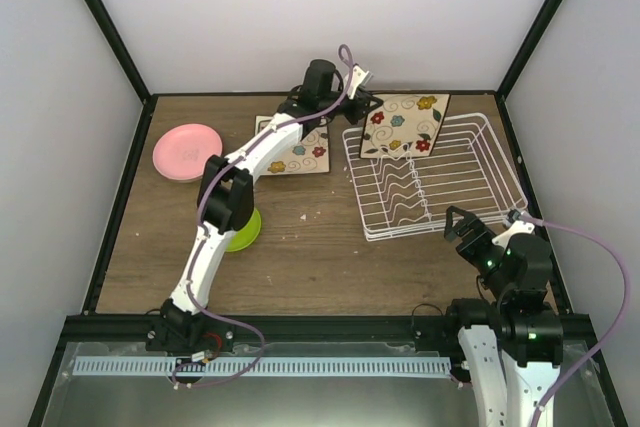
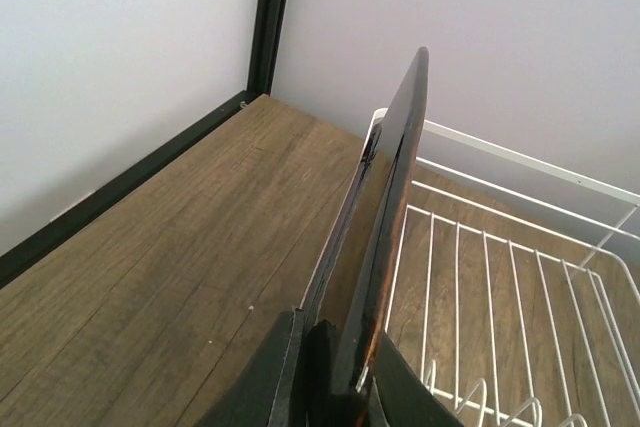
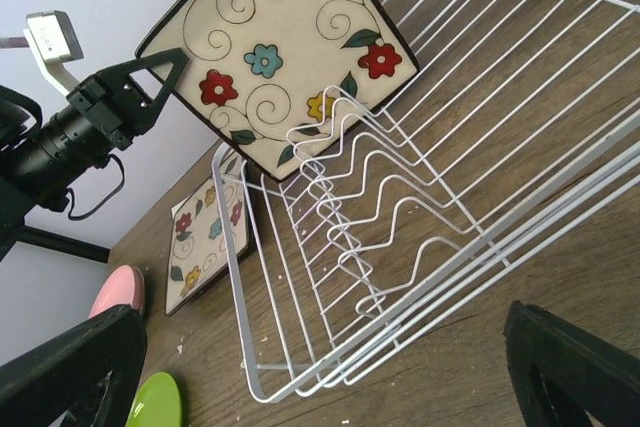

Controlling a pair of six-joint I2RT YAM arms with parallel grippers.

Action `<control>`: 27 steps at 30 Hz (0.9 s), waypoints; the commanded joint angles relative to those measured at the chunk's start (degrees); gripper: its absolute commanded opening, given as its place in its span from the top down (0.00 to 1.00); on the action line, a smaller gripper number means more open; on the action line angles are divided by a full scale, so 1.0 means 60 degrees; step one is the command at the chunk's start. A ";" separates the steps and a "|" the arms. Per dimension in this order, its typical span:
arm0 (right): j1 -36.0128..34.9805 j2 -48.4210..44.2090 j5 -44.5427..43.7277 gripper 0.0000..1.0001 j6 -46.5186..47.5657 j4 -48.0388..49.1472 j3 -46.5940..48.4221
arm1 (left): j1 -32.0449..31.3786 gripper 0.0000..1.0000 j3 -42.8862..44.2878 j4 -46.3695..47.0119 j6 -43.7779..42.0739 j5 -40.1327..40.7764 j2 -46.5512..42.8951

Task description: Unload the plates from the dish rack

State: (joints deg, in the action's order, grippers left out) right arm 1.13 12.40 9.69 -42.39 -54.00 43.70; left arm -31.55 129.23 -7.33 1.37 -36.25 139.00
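A square cream plate with coloured flowers (image 1: 405, 125) stands tilted at the far end of the white wire dish rack (image 1: 470, 162), its lower edge behind the wavy dividers (image 3: 400, 197). My left gripper (image 1: 366, 107) is shut on this plate's left edge. In the left wrist view the plate (image 2: 396, 187) runs edge-on between the dark fingers (image 2: 270, 377). The right wrist view shows its flowered face (image 3: 280, 37). My right gripper (image 1: 463, 225) hangs open just in front of the rack's near right corner, holding nothing.
A second flowered square plate (image 1: 297, 152) lies flat on the table left of the rack. A pink round plate (image 1: 187, 151) sits at the far left. A lime-green plate (image 1: 245, 232) lies partly under my left arm. Walls and a black frame (image 1: 110, 37) surround the table.
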 commanded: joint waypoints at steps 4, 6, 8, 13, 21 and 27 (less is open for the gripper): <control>-0.0082 -0.0284 0.0024 0.00 -0.0152 -0.0149 0.0006 | -0.0074 0.96 0.0420 0.2239 0.0950 -0.0984 -0.1903; -0.0074 -0.0285 0.0025 0.00 -0.0166 -0.0177 0.0024 | -0.0074 0.96 0.0423 0.2328 0.0966 -0.0978 -0.1956; -0.0085 -0.0281 0.0018 0.00 -0.0185 -0.0192 0.0040 | -0.0095 0.96 0.0413 0.2398 0.0963 -0.0971 -0.2031; -0.0085 -0.0309 0.0023 0.00 -0.0257 -0.0239 0.0043 | -0.0322 0.96 -0.0109 0.2560 0.0218 -0.0714 -0.2498; -0.0085 -0.0390 -0.0011 0.00 -0.0336 -0.0286 0.0037 | -0.1133 0.96 -0.2374 0.3741 -0.1464 0.0279 -0.3921; -0.0085 -0.0481 -0.0092 0.00 -0.0356 -0.0463 0.0105 | -0.1321 0.96 -0.3483 0.4675 -0.1592 0.0905 -0.4585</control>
State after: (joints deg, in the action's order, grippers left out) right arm 1.13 10.50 9.76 -44.10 -55.22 43.70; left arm -38.30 108.95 3.11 -7.86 -30.11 117.91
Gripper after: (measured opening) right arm 0.998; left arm 0.087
